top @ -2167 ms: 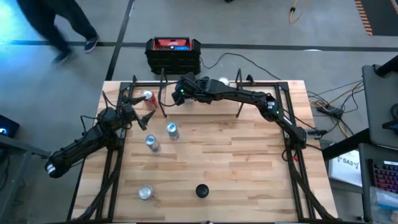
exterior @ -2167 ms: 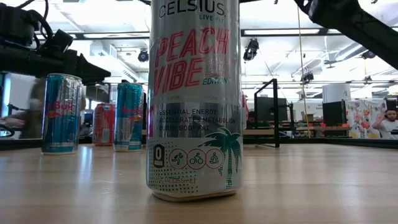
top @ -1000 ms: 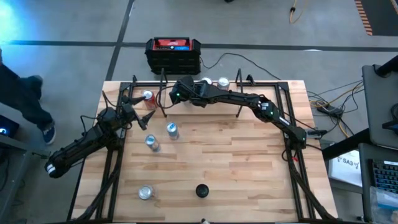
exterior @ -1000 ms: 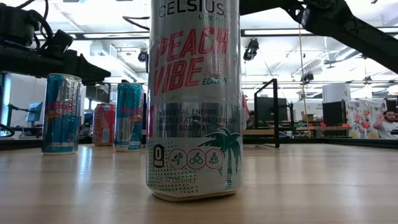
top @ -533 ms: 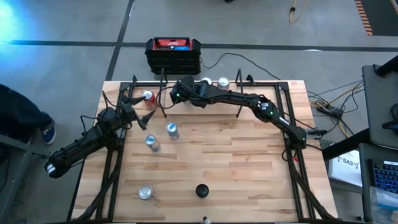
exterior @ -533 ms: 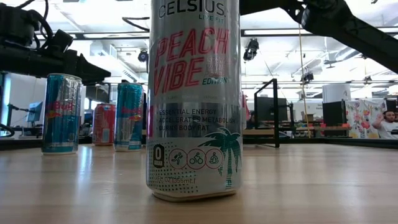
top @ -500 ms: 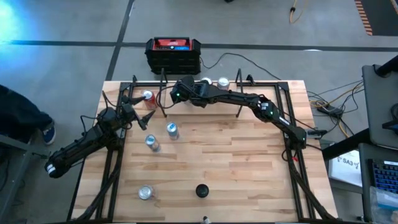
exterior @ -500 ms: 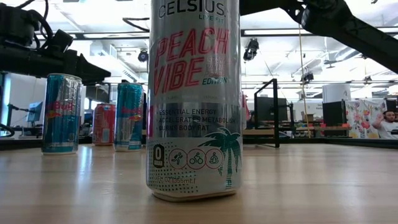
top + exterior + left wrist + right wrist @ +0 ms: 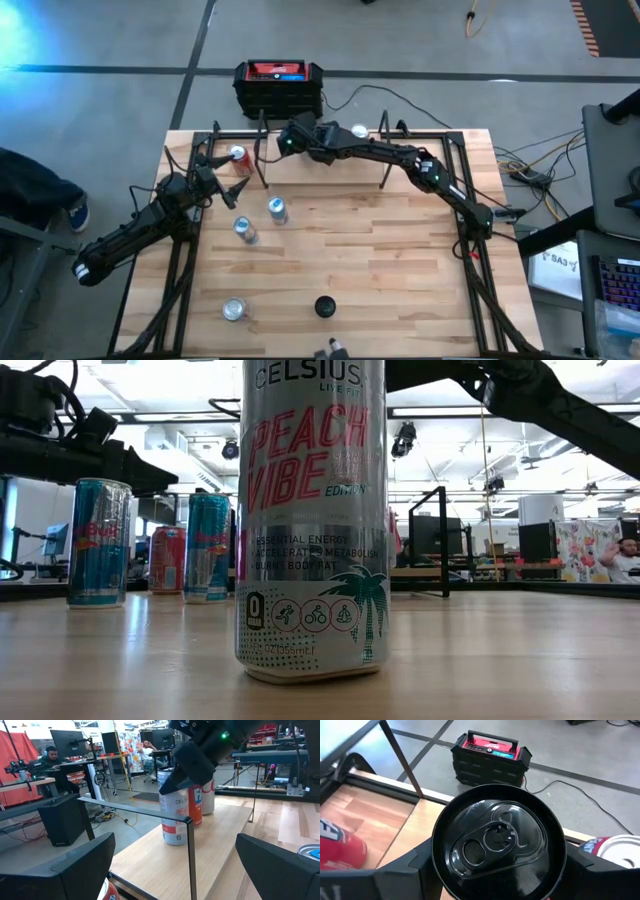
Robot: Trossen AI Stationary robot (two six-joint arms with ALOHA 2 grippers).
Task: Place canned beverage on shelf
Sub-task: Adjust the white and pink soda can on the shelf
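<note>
The black-topped, white-and-red aluminium beverage can (image 9: 497,840) is grasped near its upper rim by the right claw (image 9: 290,140), whose fingers (image 9: 420,862) are pressed against opposite sides of the round wall. It appears to be stood at the left end of the small light-wood shelf (image 9: 150,865) with thin black rod uprights, at the back of the slatted wooden desk (image 9: 380,250). The can is judged stiff while sealed, fairly heavy if full, smooth and slippery, and easily dented. It is best held across the cylinder just below the rim, with moderate squeeze, and kept upright. The left claw (image 9: 222,170) is held spread open, waiting beside the shelf's left end.
</note>
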